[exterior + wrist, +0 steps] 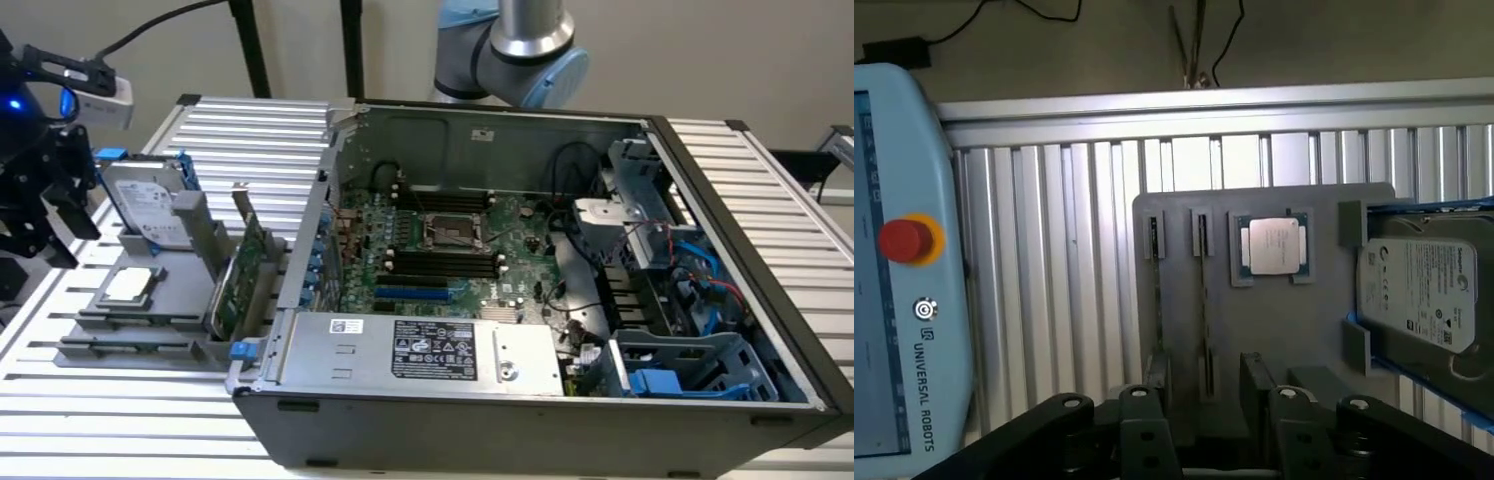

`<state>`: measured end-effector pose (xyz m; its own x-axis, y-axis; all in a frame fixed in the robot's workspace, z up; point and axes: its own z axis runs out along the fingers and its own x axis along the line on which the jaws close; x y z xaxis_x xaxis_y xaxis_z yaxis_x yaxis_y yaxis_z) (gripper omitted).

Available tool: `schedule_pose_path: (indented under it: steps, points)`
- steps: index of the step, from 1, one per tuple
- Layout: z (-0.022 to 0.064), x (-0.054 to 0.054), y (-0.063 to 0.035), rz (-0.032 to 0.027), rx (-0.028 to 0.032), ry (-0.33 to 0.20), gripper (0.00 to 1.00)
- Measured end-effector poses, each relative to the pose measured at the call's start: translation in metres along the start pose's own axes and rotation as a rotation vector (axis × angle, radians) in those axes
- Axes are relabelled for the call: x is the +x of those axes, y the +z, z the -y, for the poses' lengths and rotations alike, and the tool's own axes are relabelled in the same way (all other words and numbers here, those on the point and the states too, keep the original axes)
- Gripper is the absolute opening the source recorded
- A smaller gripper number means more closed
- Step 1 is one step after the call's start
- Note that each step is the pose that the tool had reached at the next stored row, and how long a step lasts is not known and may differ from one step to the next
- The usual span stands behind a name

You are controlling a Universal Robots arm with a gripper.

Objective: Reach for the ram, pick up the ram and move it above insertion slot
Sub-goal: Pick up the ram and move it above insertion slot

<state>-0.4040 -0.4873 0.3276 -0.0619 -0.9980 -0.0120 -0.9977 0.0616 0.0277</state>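
Reaching for the ram [1202, 300], which I read as standing edge-on in the grey fixture [1309, 330] beside the CPU [1274, 245]; gripper [1204, 430] hangs above, wide and empty, so gripping calls for centring on that thin edge.

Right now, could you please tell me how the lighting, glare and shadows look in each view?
Exterior view: even room light, bright streaks on the ribbed table, the computer case partly shadowed inside, a blue light glowing at the exterior view's left edge. Wrist view: glare whitens the table slats beyond the grey holder, the processor lid shines, the fingers stand dark.
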Motion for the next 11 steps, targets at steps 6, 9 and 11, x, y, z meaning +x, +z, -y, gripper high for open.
schedule_pose_path:
  steps: [6, 9, 11]
  points:
    - [0.0003, 0.001, 0.0109, -0.0003, -0.0002, -0.002, 0.42]
    - [0.0008, 0.002, 0.0164, -0.0002, -0.0002, -0.008, 0.42]
    - [0.0010, 0.004, 0.0200, -0.0004, -0.0003, -0.012, 0.42]
